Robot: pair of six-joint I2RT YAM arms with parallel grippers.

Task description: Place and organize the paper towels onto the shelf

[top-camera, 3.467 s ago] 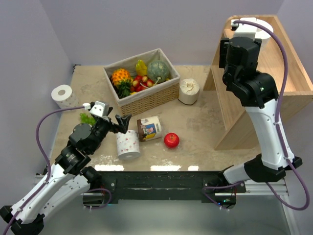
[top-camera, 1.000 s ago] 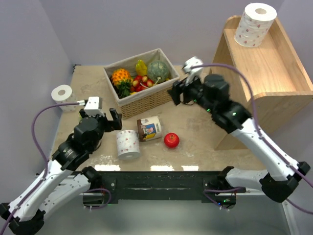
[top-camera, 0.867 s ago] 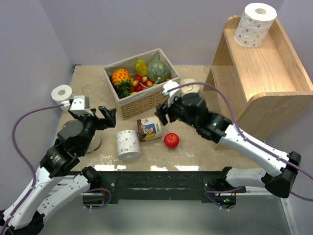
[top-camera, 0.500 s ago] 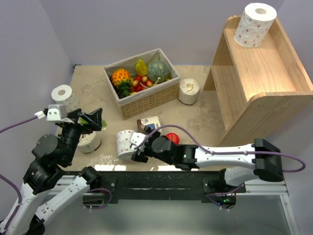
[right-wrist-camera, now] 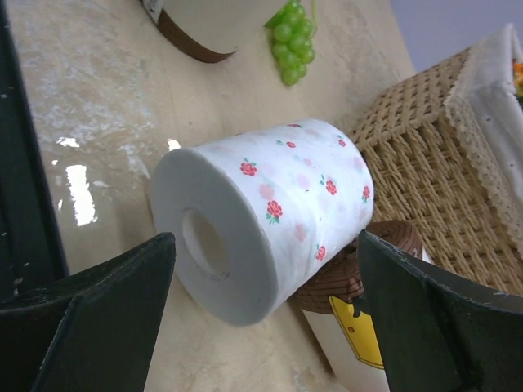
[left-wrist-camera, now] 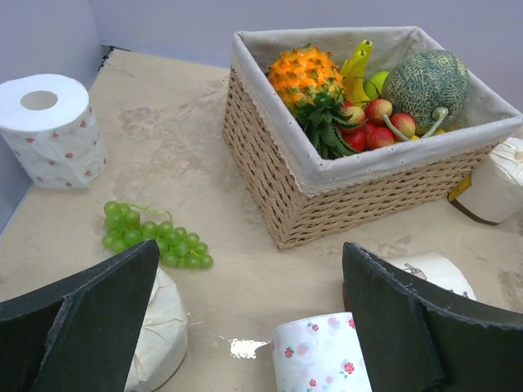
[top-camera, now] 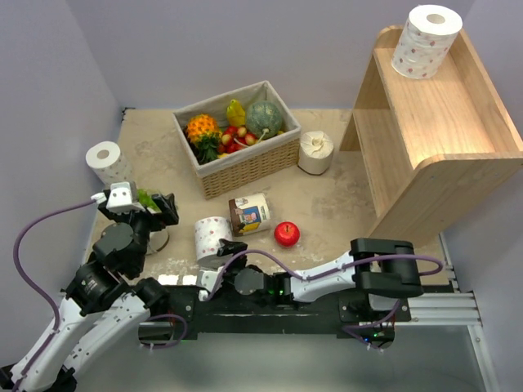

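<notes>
Paper towels: dotted roll (top-camera: 212, 237) lies on its side, lower centre of the overhead view, just beside a wrapped roll; right gripper (right-wrist-camera: 265, 245) open, jaws flanking it; left gripper (left-wrist-camera: 249, 253) open, holding nothing. Risk: roll skids or shoves the wrapped roll as the jaws close. Count: at least five rolls, one or a stack on the shelf (top-camera: 458, 122); one basket (top-camera: 245, 167), apple (top-camera: 286, 233), grape bunch (left-wrist-camera: 155, 237).

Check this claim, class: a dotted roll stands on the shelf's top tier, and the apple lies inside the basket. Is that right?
No. The apple lies on the table, outside the basket; the dotted roll does stand on the top tier of the shelf. The top external view shows this.
</notes>
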